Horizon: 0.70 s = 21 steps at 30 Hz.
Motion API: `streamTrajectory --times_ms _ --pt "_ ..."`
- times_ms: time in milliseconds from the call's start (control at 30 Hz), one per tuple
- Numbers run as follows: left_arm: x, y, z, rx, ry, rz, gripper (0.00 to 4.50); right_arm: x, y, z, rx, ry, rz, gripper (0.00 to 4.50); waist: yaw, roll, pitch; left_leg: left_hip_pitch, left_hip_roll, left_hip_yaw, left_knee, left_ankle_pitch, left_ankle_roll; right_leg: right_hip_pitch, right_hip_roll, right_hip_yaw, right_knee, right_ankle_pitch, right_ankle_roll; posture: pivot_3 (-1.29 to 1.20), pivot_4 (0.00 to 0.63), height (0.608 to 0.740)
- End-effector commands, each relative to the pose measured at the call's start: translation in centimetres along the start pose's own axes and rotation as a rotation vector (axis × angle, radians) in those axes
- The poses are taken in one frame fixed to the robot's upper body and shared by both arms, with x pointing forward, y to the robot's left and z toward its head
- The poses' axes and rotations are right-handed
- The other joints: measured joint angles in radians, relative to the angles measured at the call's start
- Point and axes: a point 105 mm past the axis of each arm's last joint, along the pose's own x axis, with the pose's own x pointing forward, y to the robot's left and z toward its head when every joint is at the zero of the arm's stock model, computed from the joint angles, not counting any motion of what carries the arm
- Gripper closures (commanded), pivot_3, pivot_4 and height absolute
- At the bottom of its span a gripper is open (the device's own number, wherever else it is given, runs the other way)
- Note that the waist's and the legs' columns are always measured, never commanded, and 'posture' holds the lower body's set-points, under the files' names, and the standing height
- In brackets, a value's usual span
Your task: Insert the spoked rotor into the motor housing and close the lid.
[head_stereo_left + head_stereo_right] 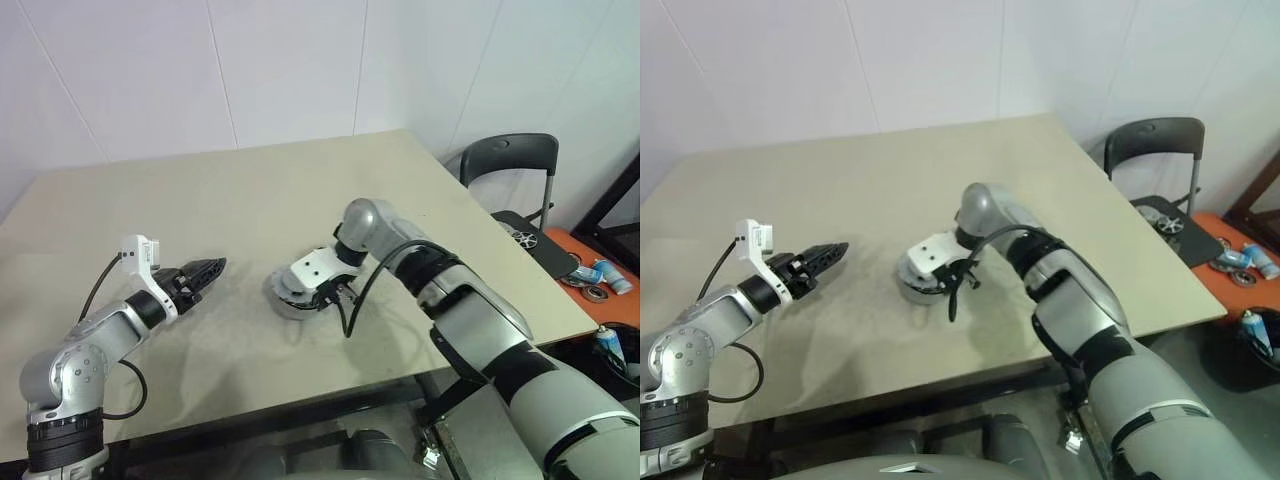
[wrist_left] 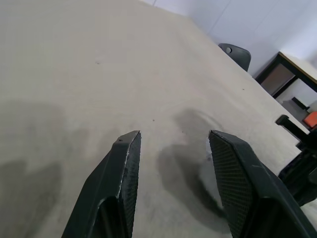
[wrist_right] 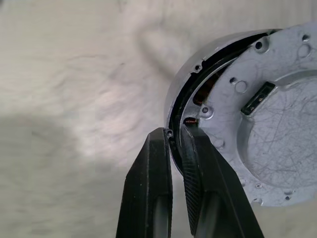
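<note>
The motor housing (image 3: 184,94) sits near the middle of the beige table (image 1: 300,190), a little toward the lower centre of the left eye view. In the right wrist view the lid (image 3: 267,114) lies on top of it but shifted to one side, so a dark crescent gap with copper-coloured windings (image 3: 200,94) is visible between the lid and the housing wall.

The right gripper (image 3: 174,135) points steeply down at this gap. Its two black fingers are almost together and they pinch the rim of the housing, one finger outside the wall and one inside the gap.

The left gripper (image 2: 173,141) hovers above bare table in the left middle of the left eye view, well apart from the housing. Its jaws stand moderately open and hold nothing.

The spoked rotor is probably under the lid, but I cannot tell.

A dark chair (image 1: 508,160) stands beyond the right edge of the table.
</note>
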Motion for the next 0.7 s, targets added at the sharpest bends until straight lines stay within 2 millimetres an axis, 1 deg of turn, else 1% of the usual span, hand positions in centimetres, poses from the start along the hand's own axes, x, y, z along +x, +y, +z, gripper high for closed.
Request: streamTrajectory --times_ms 33,133,233,300,400,467,567,633,667,700 --pt "0.9 -0.6 0.8 0.023 -0.02 -0.042 2.18 -1.7 0.4 -0.2 0.021 -0.004 -0.047 4.44 0.001 0.0 0.0 0.0 0.0 0.0 0.0 0.0 0.0 0.0 0.0 0.0 0.0 0.0 0.0 0.0 0.0 0.74" --pt "1.8 -0.9 0.9 0.024 -0.012 -0.067 2.18 -1.4 1.6 -0.7 0.056 -0.001 -0.038 4.44 0.003 0.0 0.0 0.0 0.0 0.0 0.0 0.0 0.0 0.0 0.0 0.0 0.0 0.0 0.0 0.0 0.0 0.74" --pt "2.2 -1.0 1.0 0.027 -0.006 -0.081 2.18 -0.8 2.3 -0.5 0.073 -0.004 -0.024 4.44 0.002 0.0 0.0 -0.001 0.0 0.001 0.0 0.0 0.0 0.0 -0.001 0.0 -0.001 0.0 0.0 0.0 0.0 0.74" --pt "2.5 -1.1 0.9 0.028 -0.002 -0.088 2.18 -0.3 2.2 -0.1 0.083 -0.011 -0.025 4.44 0.001 0.0 0.0 -0.001 0.0 0.001 0.0 0.0 0.0 0.0 -0.001 0.0 -0.001 0.0 0.0 0.0 0.0 0.74" --pt "2.7 -1.4 1.0 0.03 0.0 -0.099 2.18 0.6 1.3 0.4 0.118 -0.028 -0.07 4.44 0.0 -0.001 -0.001 0.0 0.0 0.001 0.0 0.0 0.0 0.0 0.0 0.0 -0.001 0.0 0.0 0.0 0.0 0.74" --pt "2.8 -1.5 1.0 0.031 0.001 -0.103 2.18 1.1 0.7 0.1 0.144 -0.018 -0.097 4.44 -0.003 -0.003 -0.002 0.0 0.0 0.001 0.0 0.0 0.0 0.0 0.0 0.0 0.0 0.0 0.0 0.0 0.0 0.74" --pt "2.6 -1.4 1.0 0.03 -0.001 -0.098 2.18 1.5 0.7 -1.1 0.14 0.038 -0.087 4.44 -0.008 -0.005 -0.003 0.005 0.005 0.003 0.001 0.0 0.0 0.004 0.004 0.001 0.0 -0.001 0.002 0.0 0.0 0.74" --pt "2.4 -1.4 0.9 0.028 -0.003 -0.096 2.18 1.5 0.2 -1.0 0.17 0.021 -0.095 3.74 -0.013 -0.005 -0.003 0.008 0.007 0.003 0.001 0.0 -0.001 0.008 0.007 0.001 -0.001 0.0 0.001 0.0 0.0 0.74" --pt "2.3 -1.4 0.9 0.026 -0.003 -0.095 2.18 1.4 -0.1 -0.8 0.196 0.003 -0.099 3.51 -0.016 -0.004 -0.003 0.012 0.009 0.003 0.001 0.0 -0.001 0.012 0.008 0.001 -0.001 -0.002 -0.002 0.0 0.0 0.74" --pt "2.3 -1.4 0.8 0.025 -0.002 -0.094 2.18 1.3 -0.2 -0.6 0.219 -0.011 -0.093 3.17 -0.02 -0.004 -0.003 0.018 0.01 0.003 0.0 0.0 -0.001 0.018 0.009 0.0 -0.001 -0.003 -0.003 0.0 0.0 0.74"
